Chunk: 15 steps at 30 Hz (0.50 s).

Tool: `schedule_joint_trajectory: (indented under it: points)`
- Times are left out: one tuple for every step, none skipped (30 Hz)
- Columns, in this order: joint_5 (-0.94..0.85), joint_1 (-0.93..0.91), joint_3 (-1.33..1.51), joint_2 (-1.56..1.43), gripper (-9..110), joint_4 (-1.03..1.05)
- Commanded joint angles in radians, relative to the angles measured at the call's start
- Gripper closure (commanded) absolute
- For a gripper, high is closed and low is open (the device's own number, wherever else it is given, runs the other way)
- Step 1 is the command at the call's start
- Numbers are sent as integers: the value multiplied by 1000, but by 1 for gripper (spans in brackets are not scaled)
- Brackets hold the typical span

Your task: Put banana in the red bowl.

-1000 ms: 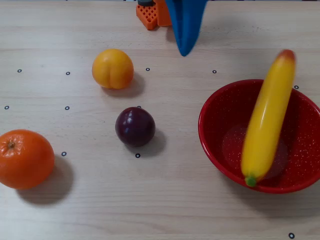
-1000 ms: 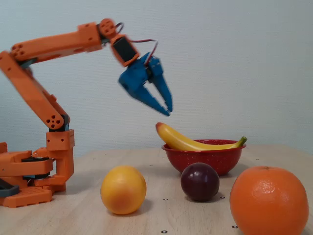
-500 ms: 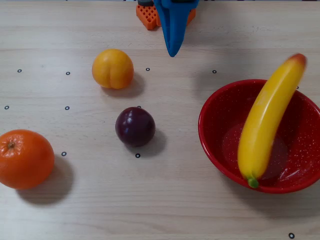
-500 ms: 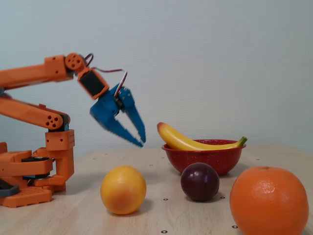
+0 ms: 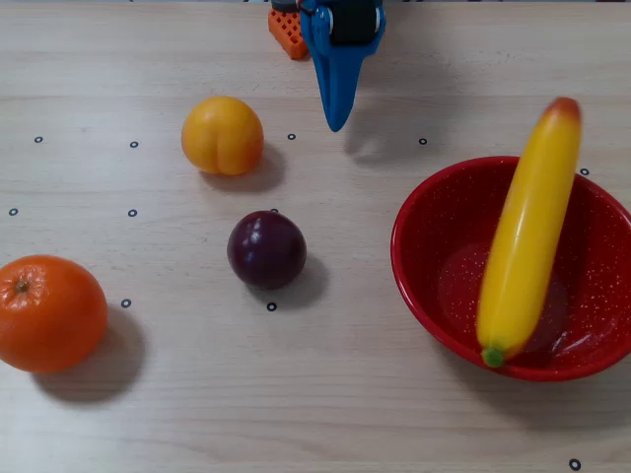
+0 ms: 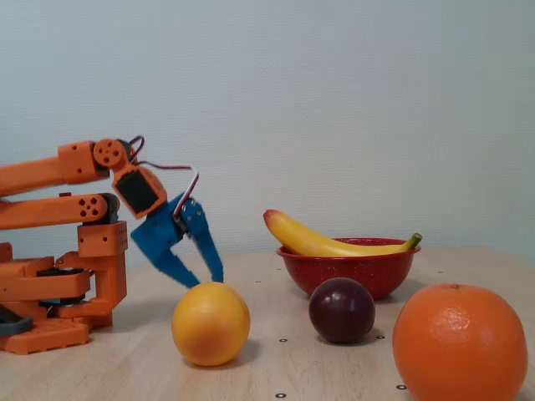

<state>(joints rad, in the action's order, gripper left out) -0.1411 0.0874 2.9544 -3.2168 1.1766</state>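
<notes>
The banana (image 5: 525,236) lies across the red bowl (image 5: 424,266). It is too long to fit inside. In the overhead view its green tip sits on the bowl's rim at about 6 o'clock, and its orange-red tip sticks out past the rim at about 12 o'clock. In the fixed view the banana (image 6: 334,241) rests on top of the red bowl (image 6: 349,271), with its red end poking out to the left.

The blue gripper (image 6: 205,278) hangs low near the orange arm (image 6: 58,180), well apart from the bowl. Its two fingers are a little way apart and they hold nothing. In the overhead view the gripper (image 5: 336,123) points down from the top edge, at about 10 o'clock from the bowl.

On the wooden table (image 5: 325,394) there are three other fruits. A yellow-orange peach (image 5: 222,135) sits near the gripper. A dark purple plum (image 5: 266,248) sits at 9 o'clock from the bowl. A big orange (image 5: 47,312) sits far off at the left edge.
</notes>
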Motion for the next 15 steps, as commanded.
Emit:
schedule_joint_trajectory:
  points:
    - [18,17,-9,-43,102,14]
    - [17,15,9,-58,102,14]
    - [14,15,28,-74,102,14]
    - [11,14,46,-89,102,14]
    - [11,12,63,-104,102,14]
    - [9,12,78,-115,102,14]
    - [8,12,89,-115,102,11]
    - [6,12,98,-115,102,9]
    - [2,12,107,-115,102,8]
    - [2,12,115,-115,102,8]
    - [2,12,123,-115,102,8]
    - [3,12,129,-115,102,8]
    - [9,12,135,-115,102,8]
    - [17,17,135,-115,102,9]
    - [21,25,135,-115,102,9]
